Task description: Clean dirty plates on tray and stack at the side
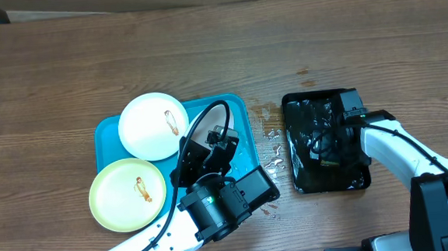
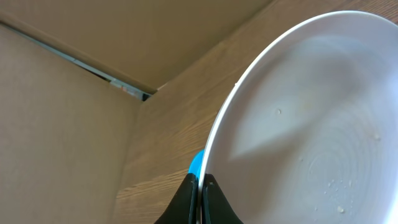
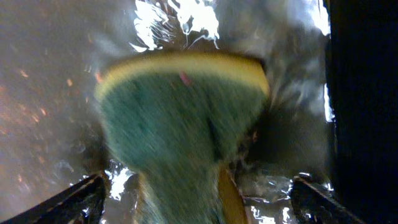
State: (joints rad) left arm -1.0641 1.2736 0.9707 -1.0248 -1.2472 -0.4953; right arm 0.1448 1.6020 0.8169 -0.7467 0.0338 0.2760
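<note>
In the left wrist view my left gripper (image 2: 200,188) is shut on the rim of a white plate (image 2: 311,124), which stands tilted on edge with small specks on its face. A sliver of the cyan tray (image 2: 196,163) shows behind the rim. From overhead, the left arm covers the tray (image 1: 235,109) and partly hides the held plate. A white plate with a brown smear (image 1: 153,126) lies at the tray's back left. A pale yellow smeared plate (image 1: 128,194) lies at its front left. My right gripper (image 3: 199,202) is open, its fingers (image 3: 81,196) wide apart either side of a green and yellow sponge (image 3: 180,124).
A glossy black tray (image 1: 305,179) holding water sits right of the cyan tray, with my right gripper (image 1: 324,144) inside it. Water drops (image 1: 272,144) lie on the wooden table between the two trays. A cardboard wall (image 2: 62,124) stands behind the table.
</note>
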